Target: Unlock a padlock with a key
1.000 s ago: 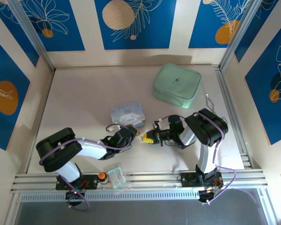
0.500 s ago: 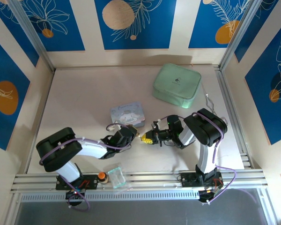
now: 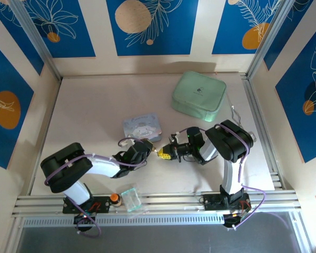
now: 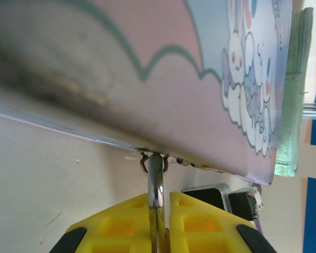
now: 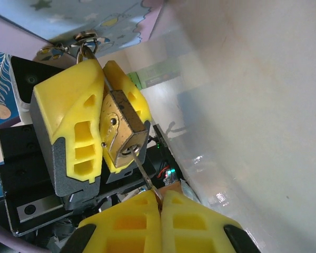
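The small brass padlock is held off the table between the yellow fingers of my left gripper, keyhole face toward the right wrist camera. In the left wrist view its silvery shackle stands clamped in my shut left gripper, just under the tin's edge. The thin key runs from the keyhole down into my right gripper, which is shut on its head. From above, the left gripper and right gripper meet tip to tip at the padlock.
The pale blue cartoon tin lies right behind the grippers, its rim almost touching the shackle. A mint green case sits at the back right. An orange-capped bottle and a clear cup stand by the left arm's base.
Both grippers, still joined at the padlock, have crept slightly back and left toward the tin. The tin has shifted a little farther back.
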{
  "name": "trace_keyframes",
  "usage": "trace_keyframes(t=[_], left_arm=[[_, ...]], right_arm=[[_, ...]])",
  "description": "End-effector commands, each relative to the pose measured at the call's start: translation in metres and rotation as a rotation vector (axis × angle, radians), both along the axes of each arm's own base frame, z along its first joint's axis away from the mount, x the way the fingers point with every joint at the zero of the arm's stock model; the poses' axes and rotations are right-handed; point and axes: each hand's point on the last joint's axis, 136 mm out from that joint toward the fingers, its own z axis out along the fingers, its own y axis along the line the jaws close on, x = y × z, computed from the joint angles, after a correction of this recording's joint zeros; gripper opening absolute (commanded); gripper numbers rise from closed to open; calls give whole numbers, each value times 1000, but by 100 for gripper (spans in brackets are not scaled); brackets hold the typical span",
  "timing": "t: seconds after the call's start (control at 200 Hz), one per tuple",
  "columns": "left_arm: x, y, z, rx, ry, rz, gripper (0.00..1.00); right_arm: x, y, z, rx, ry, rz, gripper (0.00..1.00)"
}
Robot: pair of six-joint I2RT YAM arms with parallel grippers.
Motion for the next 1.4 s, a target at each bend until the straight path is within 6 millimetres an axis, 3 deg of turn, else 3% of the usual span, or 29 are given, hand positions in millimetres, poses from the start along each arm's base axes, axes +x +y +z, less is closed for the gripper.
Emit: trace_keyframes(t=[0.0, 0.43, 0.64, 0.85, 0.965, 1.156, 1.271, 1.396], left_arm=[[-43, -73, 55, -300, -5, -316, 0], [-47, -78, 47, -219, 0, -372, 0], [-46, -78, 36, -203, 24, -357, 0], [-40, -67, 36, -119, 12, -300, 0], [-40, -74, 43, -154, -10, -324, 0], [-46, -79, 36, -164, 15, -360, 0], [-46, -80, 32, -130, 10, -371, 16], [-45, -81, 27, -119, 10, -379, 18]], right_arm=[[44, 7, 11, -1, -157, -128, 2], [49, -4, 19, 23, -156, -136, 1], [39, 21, 29, 39, -173, -113, 1], [28, 23, 26, 22, -163, -134, 1], [35, 27, 25, 18, -173, -145, 1], [42, 26, 27, 22, -194, -169, 1], [34, 32, 28, 17, -194, -157, 1], [25, 34, 24, 9, -183, -147, 2]])
